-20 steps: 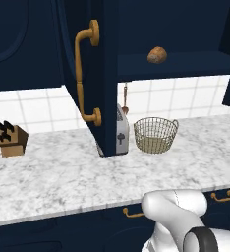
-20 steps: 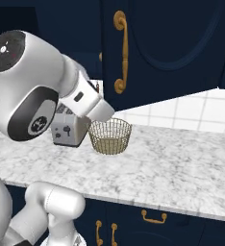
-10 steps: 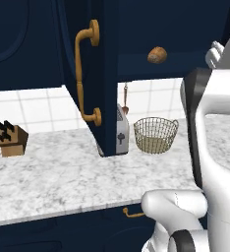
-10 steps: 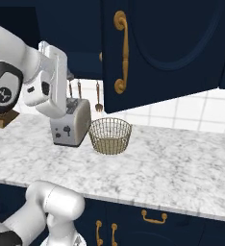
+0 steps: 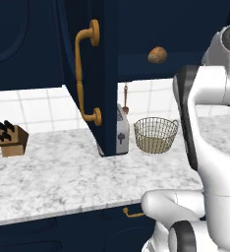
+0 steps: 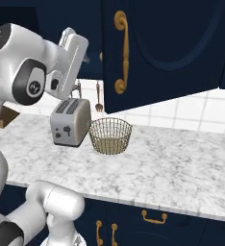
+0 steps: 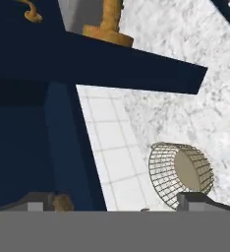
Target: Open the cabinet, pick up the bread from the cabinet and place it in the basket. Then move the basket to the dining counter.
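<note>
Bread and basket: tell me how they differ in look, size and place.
The bread is a small solid golden-brown roll; the basket is a wider, see-through tan wire mesh. The bread sits up on the shelf of the open cabinet; the basket stands below on the marbled counter, beside the toaster. Both are roundish and brownish.

cabinet: dark navy paint, smooth, a bit dull
cabinet handle: brass-looking metal, smooth, soft shine
basket: thin tan wire mesh, see-through
bread: golden-brown crust, matt
countertop: white-grey marble look, smooth
toaster: grey metal look, smooth
knife block: light brown wood look
wall tiles: white, smooth
robot arm: white, glossy like plastic
</note>
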